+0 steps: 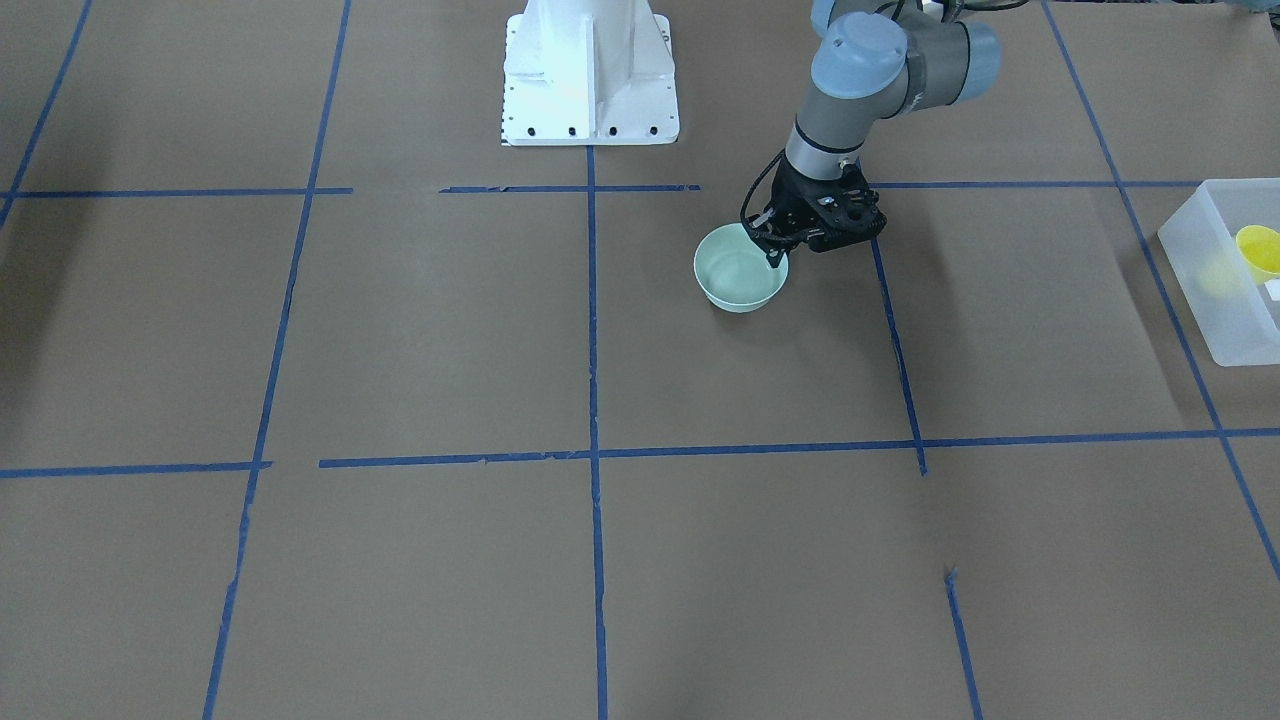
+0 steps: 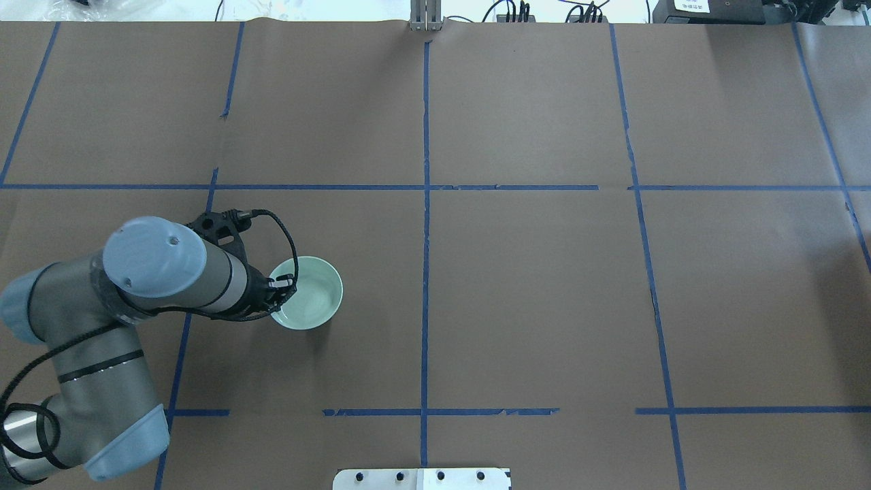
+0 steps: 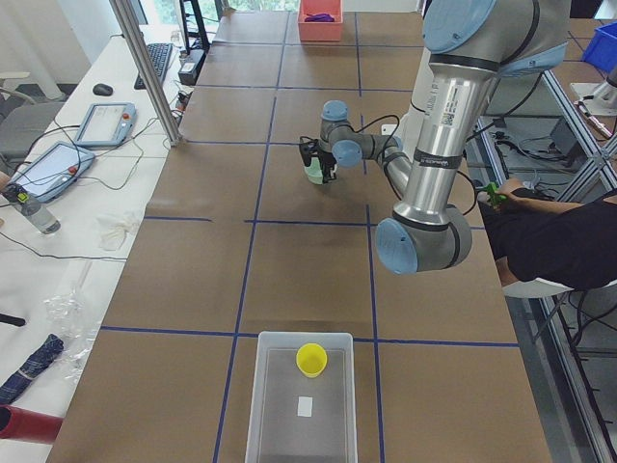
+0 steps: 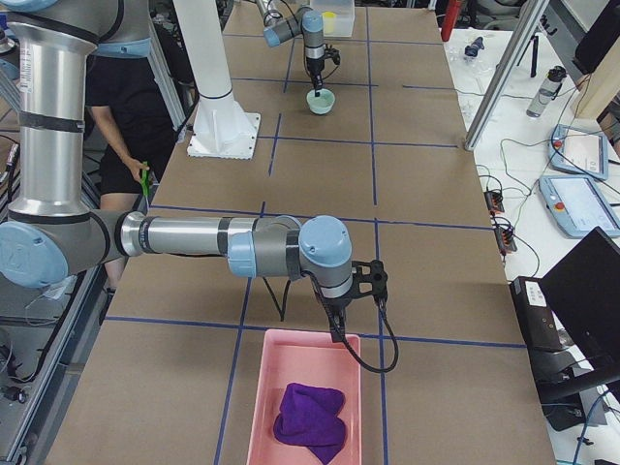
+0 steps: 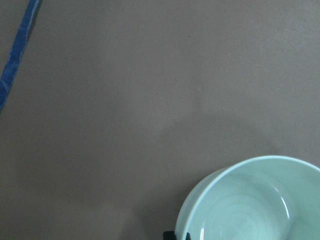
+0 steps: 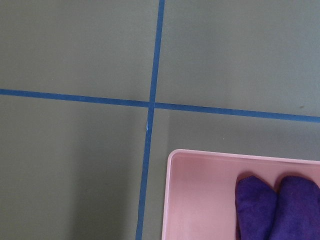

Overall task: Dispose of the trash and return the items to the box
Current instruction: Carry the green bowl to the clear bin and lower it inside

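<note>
The pale mint-green bowl (image 1: 738, 278) (image 2: 311, 298) is right of the table's middle in the front-facing view, apparently just above the paper. My left gripper (image 1: 775, 252) (image 2: 282, 287) is shut on its rim, one finger inside and one outside. The bowl fills the lower right of the left wrist view (image 5: 250, 205). The yellow cup (image 1: 1258, 250) (image 3: 310, 359) stands inside the translucent box (image 1: 1210, 300) (image 3: 289, 424) at the table's left end. My right gripper (image 4: 337, 331) hangs over the pink tray's edge; I cannot tell whether it is open or shut.
A pink tray (image 4: 281, 378) (image 6: 200, 200) holding a purple cloth (image 4: 310, 415) (image 6: 275, 205) sits at the table's right end. The white robot base (image 1: 590, 80) is at the table's robot-side edge. Blue tape lines cross the brown paper. A person (image 3: 549, 241) sits behind the robot.
</note>
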You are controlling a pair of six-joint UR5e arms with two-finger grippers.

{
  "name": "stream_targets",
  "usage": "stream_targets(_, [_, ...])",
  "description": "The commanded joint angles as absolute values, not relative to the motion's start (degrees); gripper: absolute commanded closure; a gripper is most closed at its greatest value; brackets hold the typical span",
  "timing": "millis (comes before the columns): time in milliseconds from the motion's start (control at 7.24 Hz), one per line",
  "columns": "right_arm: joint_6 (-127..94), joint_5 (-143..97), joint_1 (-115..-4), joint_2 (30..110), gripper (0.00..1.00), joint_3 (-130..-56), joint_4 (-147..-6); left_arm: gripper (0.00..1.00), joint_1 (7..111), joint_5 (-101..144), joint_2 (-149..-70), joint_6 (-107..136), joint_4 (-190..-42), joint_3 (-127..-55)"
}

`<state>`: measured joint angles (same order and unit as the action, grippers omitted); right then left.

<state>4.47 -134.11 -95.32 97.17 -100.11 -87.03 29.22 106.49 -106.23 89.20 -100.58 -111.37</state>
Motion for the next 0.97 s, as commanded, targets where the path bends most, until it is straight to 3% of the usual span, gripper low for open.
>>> stream_targets(0, [4.40, -134.03, -94.04, 97.21, 0.00, -100.11, -87.01, 1.00, 42.98, 116.31, -106.61, 81.19, -93.91, -117.39])
stream_targets(276, [4.39, -134.21, -93.87, 97.21, 0.00, -100.02, -87.10, 1.00, 49.28, 116.98, -106.09, 73.17, -89.84, -120.23])
stream_targets(552, [4.22, -134.03, -93.69, 97.21, 0.00, -99.76, -87.10, 1.00, 59.97, 119.07, -100.67, 58.45, -89.82, -120.93])
stream_targets(829, [0.99, -134.21, -90.72, 96.42, 0.00, -99.14, -86.84, 1.00, 74.72, 125.39, -94.94, 33.79, -89.65, -116.14])
